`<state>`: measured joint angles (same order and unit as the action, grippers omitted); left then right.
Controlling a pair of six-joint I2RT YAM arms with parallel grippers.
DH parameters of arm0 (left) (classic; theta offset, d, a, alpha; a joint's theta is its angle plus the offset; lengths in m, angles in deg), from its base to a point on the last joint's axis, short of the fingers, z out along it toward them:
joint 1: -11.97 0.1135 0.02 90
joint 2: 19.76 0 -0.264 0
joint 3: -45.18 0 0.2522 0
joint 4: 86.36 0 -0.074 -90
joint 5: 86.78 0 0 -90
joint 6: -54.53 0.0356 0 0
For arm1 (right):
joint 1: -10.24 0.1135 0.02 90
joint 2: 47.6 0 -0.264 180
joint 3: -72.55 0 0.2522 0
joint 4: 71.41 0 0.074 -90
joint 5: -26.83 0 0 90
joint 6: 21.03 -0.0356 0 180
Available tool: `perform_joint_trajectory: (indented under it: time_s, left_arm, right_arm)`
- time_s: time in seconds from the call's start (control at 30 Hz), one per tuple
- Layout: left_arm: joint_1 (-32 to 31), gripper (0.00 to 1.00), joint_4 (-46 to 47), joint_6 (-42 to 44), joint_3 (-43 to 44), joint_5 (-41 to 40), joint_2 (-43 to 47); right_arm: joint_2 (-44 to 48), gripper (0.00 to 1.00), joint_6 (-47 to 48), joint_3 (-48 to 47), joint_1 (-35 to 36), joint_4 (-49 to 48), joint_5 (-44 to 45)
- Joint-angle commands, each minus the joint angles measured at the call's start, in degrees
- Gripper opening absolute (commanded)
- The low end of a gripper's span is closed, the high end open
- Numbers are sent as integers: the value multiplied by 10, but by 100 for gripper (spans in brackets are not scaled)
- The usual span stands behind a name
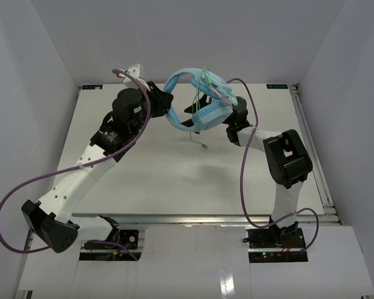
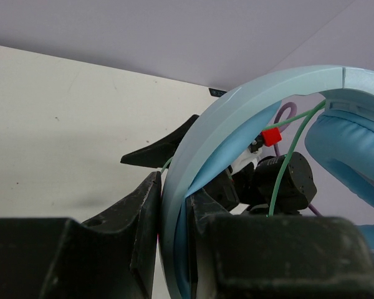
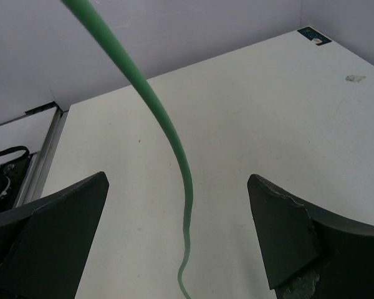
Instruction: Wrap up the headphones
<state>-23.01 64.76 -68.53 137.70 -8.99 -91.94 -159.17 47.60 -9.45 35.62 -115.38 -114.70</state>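
Observation:
The light blue headphones point(image 1: 202, 103) hang in the air over the far middle of the table. My left gripper point(image 1: 163, 103) is shut on the curved headband point(image 2: 237, 118), which is clamped between both fingers point(image 2: 143, 230). A padded earcup point(image 2: 352, 152) shows at right in the left wrist view. The thin green cord point(image 1: 198, 134) loops over the headband and dangles, its plug end near the table. My right gripper point(image 1: 235, 119) sits beneath the earcups. It is open point(image 3: 177, 218), and the cord point(image 3: 174, 143) hangs between its jaws without touching them.
The white table point(image 1: 174, 180) is boxed in by white walls. A metal rail point(image 1: 315, 156) runs along its right edge. Thick purple robot cables point(image 1: 243, 174) arc beside both arms. A small dark label point(image 3: 313, 34) marks the far corner.

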Motion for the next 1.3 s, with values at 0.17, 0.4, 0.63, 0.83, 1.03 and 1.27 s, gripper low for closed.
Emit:
perform_joint_trajectory:
  time_s: [0.17,0.4,0.63,0.83,1.03,1.27]
  left_arm:
    - [2,0,37,-29,47,5,31]
    - [2,0,40,-24,67,-10,22]
    - [2,0,51,-7,91,-29,2]
    - [3,0,63,-3,93,-47,-1]
    - [3,0,69,6,94,-66,2]
    - [3,0,94,1,69,-90,20]
  right_arm:
    - [-49,61,-23,-16,39,-15,-74]
    - [-45,32,-64,39,67,-75,-126]
    - [18,20,-102,157,70,-159,-144]
    - [77,17,-105,226,72,-182,-146]
    - [141,8,-76,263,71,-122,-140]
    - [183,8,36,250,71,105,-102]
